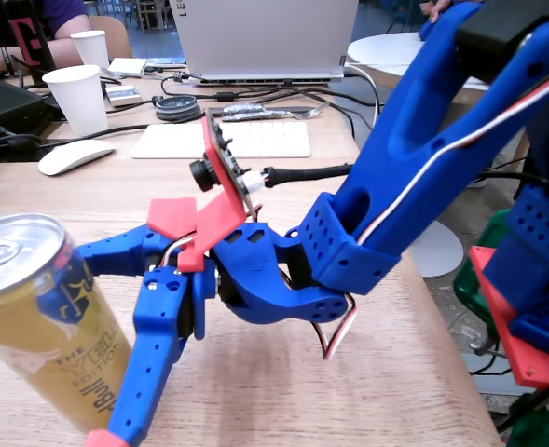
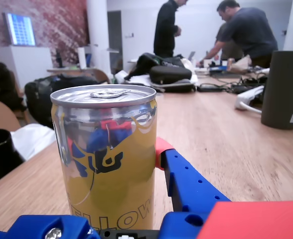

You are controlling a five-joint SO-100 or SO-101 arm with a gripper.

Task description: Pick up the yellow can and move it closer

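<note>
Can (image 1: 46, 326) sits at the lower left of the fixed view, tilted, top leaning left, between the two blue fingers of the gripper (image 1: 83, 349). One finger (image 1: 157, 358) runs down the can's right side to a red tip at the bottom edge; the other passes behind the can near its upper part. Jaws are spread about a can's width. Whether they actually press on the can, cannot tell.

In the wrist view the can (image 2: 109, 159) fills the left centre, close to the lens, silver top with pull tab closed. A blue finger (image 2: 188, 181) with red tip lies just beside its right side, seemingly touching; blue gripper base shows below the can.

Can's base is partly behind a finger in the fixed view and out of sight in the wrist view, so contact with the table (image 1: 386, 372) is unclear.

Two white cups (image 1: 76, 98) stand close together at the upper left of the fixed view; contents not visible. A dark tumbler (image 2: 284, 89) stands on the right in the wrist view.
</note>
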